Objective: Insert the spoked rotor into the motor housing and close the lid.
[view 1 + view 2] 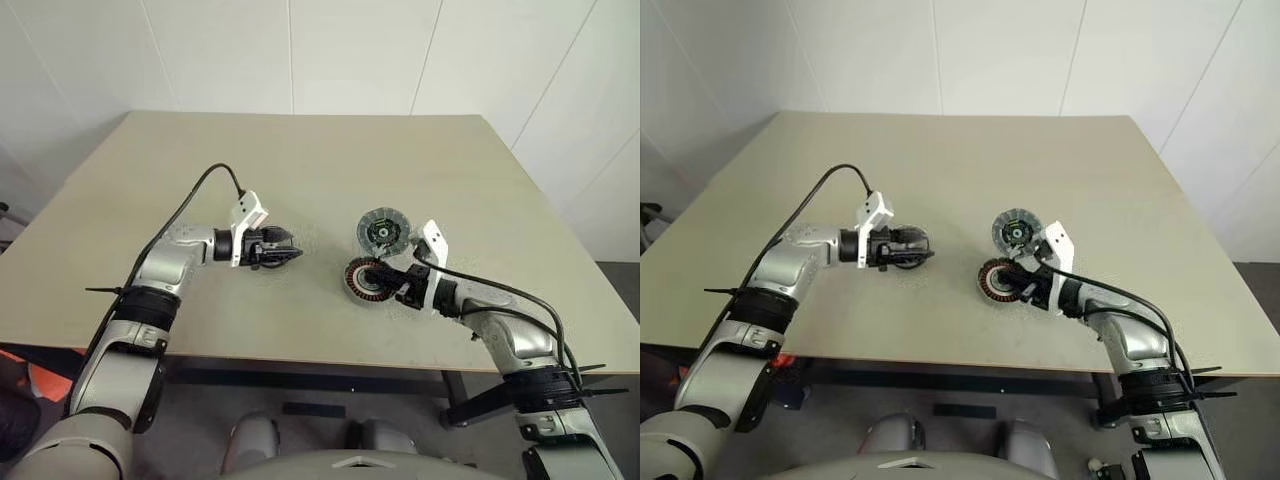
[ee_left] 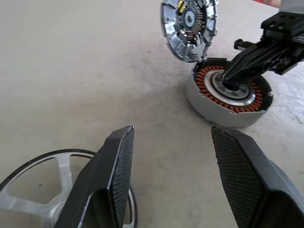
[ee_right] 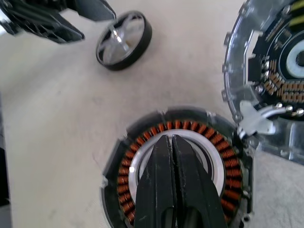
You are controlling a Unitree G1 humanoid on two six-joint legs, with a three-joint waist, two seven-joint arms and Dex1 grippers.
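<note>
So on my feed the motor housing (image 1: pixel 369 279) sits on the bench (image 1: pixel 300 160) right of centre, copper windings showing. The lid (image 1: pixel 381 230) is propped up open at its 12 o'clock, touching the rim. My right tool (image 3: pixel 172 142) has its fingers pinched together with nothing between them, tips poking down into the housing's silver hub. The left tool (image 2: pixel 171 142) is off at the housing's 9 o'clock with its fingers spread apart and nothing between the pads. The spoked rotor (image 3: pixel 123 40) is lying on the bench just beside the left tool, one finger (image 2: pixel 111 166) overlapping its rim.
</note>
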